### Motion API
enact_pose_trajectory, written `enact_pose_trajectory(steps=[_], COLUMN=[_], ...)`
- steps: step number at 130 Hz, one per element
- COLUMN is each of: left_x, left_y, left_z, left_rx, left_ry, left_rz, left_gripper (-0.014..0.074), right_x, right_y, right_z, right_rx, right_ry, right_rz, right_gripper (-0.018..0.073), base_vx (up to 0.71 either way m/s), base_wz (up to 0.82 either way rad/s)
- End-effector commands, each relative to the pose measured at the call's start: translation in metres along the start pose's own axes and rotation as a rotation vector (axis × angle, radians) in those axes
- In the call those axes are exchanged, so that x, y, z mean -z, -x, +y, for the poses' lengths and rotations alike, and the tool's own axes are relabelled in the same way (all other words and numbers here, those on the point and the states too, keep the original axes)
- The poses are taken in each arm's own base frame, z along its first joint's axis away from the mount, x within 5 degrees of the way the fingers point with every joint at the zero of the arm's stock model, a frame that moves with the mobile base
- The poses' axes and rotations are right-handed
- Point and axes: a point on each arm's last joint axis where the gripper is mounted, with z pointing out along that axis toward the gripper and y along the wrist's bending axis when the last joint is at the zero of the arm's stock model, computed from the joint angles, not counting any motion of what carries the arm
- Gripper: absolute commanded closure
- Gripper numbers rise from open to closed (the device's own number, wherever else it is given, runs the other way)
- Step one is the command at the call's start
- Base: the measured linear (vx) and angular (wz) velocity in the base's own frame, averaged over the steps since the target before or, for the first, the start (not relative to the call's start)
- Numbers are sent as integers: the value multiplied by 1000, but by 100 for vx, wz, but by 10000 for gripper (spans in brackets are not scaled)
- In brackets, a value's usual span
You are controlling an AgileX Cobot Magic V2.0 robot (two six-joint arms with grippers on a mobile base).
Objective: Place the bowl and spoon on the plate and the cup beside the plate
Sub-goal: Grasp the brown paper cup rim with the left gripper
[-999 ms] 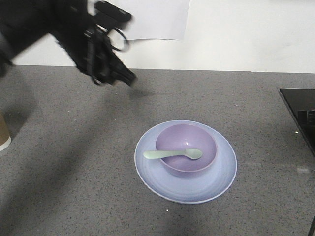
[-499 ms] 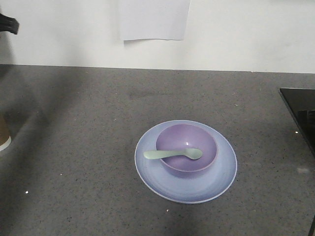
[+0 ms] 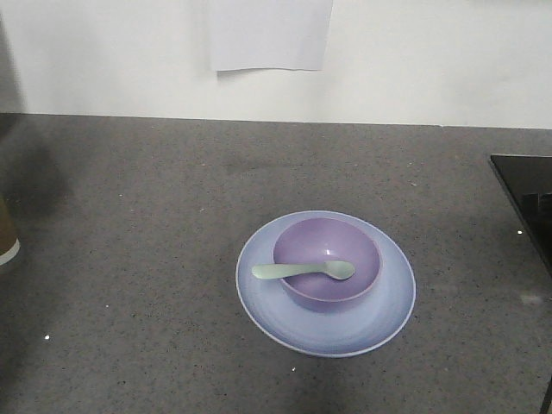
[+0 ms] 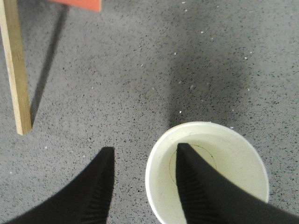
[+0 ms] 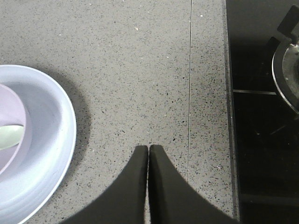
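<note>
The pale blue plate lies at the middle of the counter. On it stands the lavender bowl, with the mint-green spoon resting across it. The brown cup shows only as a sliver at the far left edge. Seen from above in the left wrist view, the cup shows its white inside. My left gripper is open across its left rim: one finger over the mouth, the other outside. My right gripper is shut and empty, to the right of the plate.
A black stove top fills the right edge of the counter, with a burner in the right wrist view. A wooden strip and an orange surface lie beyond the cup. A white sheet hangs on the back wall.
The left arm has swung out of the front view to the left, and its shadow now lies at the left edge of the counter. Plate, bowl and spoon have not moved.
</note>
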Motion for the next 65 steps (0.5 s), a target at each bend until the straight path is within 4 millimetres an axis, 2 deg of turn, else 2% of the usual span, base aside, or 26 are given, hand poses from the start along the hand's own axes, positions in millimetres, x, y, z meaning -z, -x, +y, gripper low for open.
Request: enact_pose_trajectory(steps=[1, 29, 65], left_x=[20, 16, 6], left_y=[3, 0, -2], left_z=[6, 18, 13], left_rx=[25, 49, 32], left_ry=[-22, -4, -57], left_rz=[-96, -69, -22], left_gripper=[222, 192, 192], right_x=[11, 11, 11], right_y=[11, 11, 11], right_z=[-1, -1, -1], right_rx=[9, 9, 9], right_ry=[-6, -6, -6], right_rz=[-98, -98, -98], right_gripper=[568, 568, 568], base_vx=[0, 0, 0], base_wz=[0, 0, 0])
